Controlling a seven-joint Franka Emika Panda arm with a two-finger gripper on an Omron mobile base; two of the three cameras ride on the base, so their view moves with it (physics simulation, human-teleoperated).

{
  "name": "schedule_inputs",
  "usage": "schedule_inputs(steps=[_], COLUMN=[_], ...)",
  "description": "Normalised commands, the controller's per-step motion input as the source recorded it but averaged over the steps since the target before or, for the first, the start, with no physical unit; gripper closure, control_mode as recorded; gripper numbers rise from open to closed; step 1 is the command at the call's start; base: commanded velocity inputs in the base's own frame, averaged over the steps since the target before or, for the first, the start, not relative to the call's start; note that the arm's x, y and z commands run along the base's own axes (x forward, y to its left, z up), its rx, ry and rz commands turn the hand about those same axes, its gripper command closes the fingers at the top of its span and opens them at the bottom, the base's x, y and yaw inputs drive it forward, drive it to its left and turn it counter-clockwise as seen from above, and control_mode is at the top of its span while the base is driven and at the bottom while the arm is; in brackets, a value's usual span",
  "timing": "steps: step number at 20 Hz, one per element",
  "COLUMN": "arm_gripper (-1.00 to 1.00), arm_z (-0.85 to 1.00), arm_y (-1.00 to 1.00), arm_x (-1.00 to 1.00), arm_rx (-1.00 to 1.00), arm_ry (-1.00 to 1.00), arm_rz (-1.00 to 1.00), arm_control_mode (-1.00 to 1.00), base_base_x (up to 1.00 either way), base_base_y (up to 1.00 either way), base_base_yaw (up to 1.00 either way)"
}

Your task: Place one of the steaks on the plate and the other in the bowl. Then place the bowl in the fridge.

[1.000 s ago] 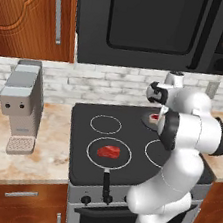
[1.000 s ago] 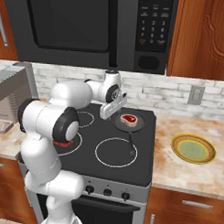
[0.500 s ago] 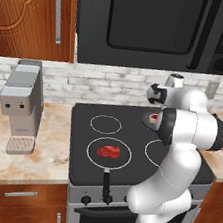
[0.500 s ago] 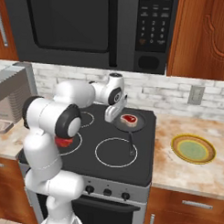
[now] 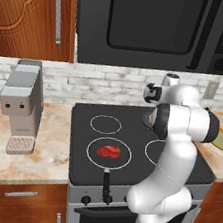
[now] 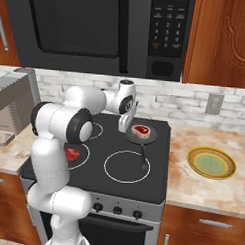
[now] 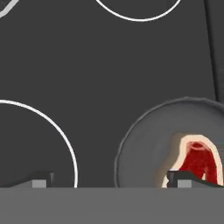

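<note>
We hover our wide-open, empty tool (image 6: 124,127) beside the pan's (image 6: 155,139) steak (image 6: 140,130), likely soft, limp and slippery; pinch its edges.

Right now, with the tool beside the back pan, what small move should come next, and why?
Probably shift the open tool sideways over the steak in the pan, then lower. In the hand view one fingertip overlaps the steak's edge, the other sits off the pan.
</note>
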Motion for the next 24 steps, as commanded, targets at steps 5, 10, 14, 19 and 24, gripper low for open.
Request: schedule_inputs(steps=[5, 10, 14, 19, 24], arm_gripper=[-1.0, -1.0, -1.0, -1.0, -1.0], arm_z=[-0.05, -0.11, -0.18, -0.35, -0.04], arm_y=[-0.16, -0.02, 0.0, 0.0, 0.0], arm_x=[0.51, 0.22, 0.32, 0.09, 0.14], arm_rx=[0.04, 0.01, 0.0, 0.0, -0.04], arm_ry=[0.01, 0.0, -0.08, 0.0, 0.02], arm_rz=[0.27, 0.23, 0.15, 0.02, 0.0], arm_control_mode=[-1.0, -1.0, -1.0, -1.0, -1.0], base_base_x=[0.0, 0.0, 0.0, 0.0, 0.0], base_base_y=[0.0, 0.0, 0.0, 0.0, 0.0], base_base_yaw=[0.0, 0.0, 0.0, 0.0, 0.0])
